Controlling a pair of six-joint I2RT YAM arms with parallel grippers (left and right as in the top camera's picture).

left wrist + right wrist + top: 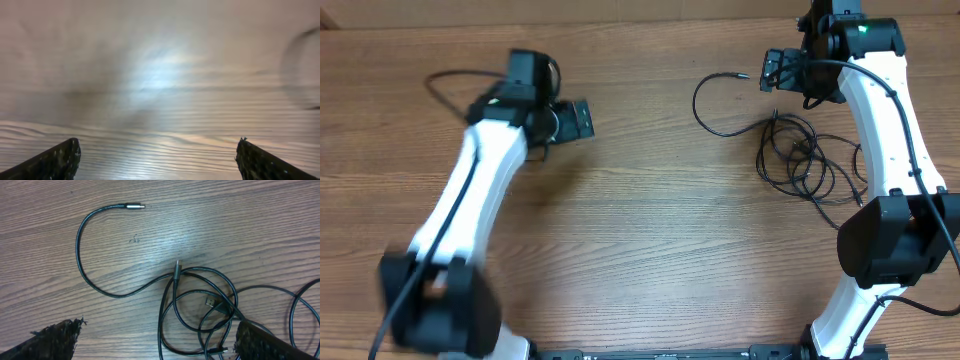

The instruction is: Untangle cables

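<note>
The cables (798,155) lie as a loose tangle of thin black loops on the wooden table, right of centre. One strand arcs out to the left and ends in a silvery-tipped plug (745,75). In the right wrist view the tangle (200,305) shows overlapping loops and small plug ends, with the free plug (135,206) at the top. My right gripper (772,70) (160,337) hovers open above the tangle's far edge, nothing between its fingers. My left gripper (582,118) (157,160) stands open over bare wood at the far left, empty.
The left arm's own thin black cable (440,82) loops out beside it at the table's far left. The right arm's white link (890,130) crosses above the tangle's right side. The left wrist view is blurred.
</note>
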